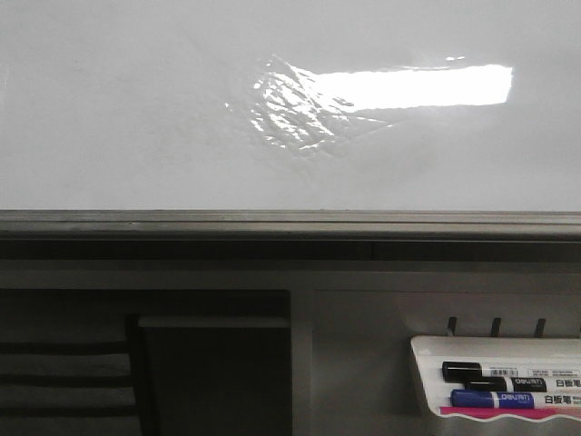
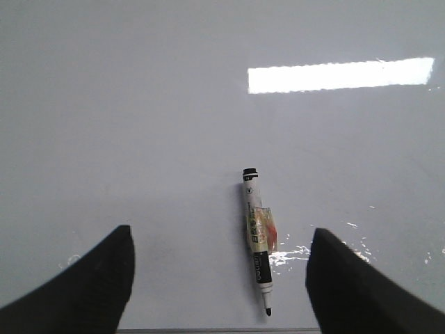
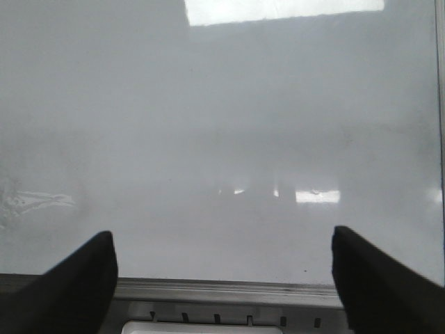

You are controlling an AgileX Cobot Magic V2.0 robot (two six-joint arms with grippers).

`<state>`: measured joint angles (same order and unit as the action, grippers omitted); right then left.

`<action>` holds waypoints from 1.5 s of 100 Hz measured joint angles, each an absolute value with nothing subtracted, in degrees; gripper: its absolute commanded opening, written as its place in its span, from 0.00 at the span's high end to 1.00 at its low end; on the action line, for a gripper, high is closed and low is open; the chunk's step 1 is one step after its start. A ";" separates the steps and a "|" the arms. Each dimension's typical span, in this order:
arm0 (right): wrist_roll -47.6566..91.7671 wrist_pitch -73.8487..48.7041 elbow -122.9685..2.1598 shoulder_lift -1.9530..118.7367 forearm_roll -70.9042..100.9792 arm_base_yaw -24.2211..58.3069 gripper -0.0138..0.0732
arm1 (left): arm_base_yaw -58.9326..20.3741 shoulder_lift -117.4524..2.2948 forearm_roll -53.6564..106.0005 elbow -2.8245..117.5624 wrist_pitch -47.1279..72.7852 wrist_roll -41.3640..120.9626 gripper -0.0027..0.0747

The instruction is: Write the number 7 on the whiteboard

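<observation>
The whiteboard (image 1: 136,109) fills the upper half of the front view, with its dark grey rail (image 1: 290,222) below. No number 7 shows on it in any view. Neither gripper appears in the front view. In the left wrist view my left gripper (image 2: 222,232) is open and empty in front of the whiteboard (image 2: 139,104). An uncapped black marker (image 2: 259,236) with a taped label lies against the board between the fingers, nearer the right one, touching neither. My right gripper (image 3: 222,234) is open and empty, facing the whiteboard (image 3: 208,104) just above the rail (image 3: 229,289).
A white marker tray (image 1: 427,350) hangs below the rail at the right, holding two black markers (image 1: 495,372), a blue marker (image 1: 495,398) and a pink item (image 1: 508,413). Its top edge shows in the right wrist view (image 3: 208,327). A dark opening (image 1: 213,381) sits lower left.
</observation>
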<state>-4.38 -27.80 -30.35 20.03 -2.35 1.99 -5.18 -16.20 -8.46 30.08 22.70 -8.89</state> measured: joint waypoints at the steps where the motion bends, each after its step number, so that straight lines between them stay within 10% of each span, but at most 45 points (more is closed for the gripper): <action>1: -4.38 -27.80 -30.35 20.03 -2.35 1.99 0.19 | -5.18 -16.20 -8.32 30.08 22.70 -8.89 0.40; 150: -4.38 -27.80 -30.35 20.03 -1.02 1.99 0.19 | -8.42 -76.04 3.92 46.86 20.70 0.00 0.59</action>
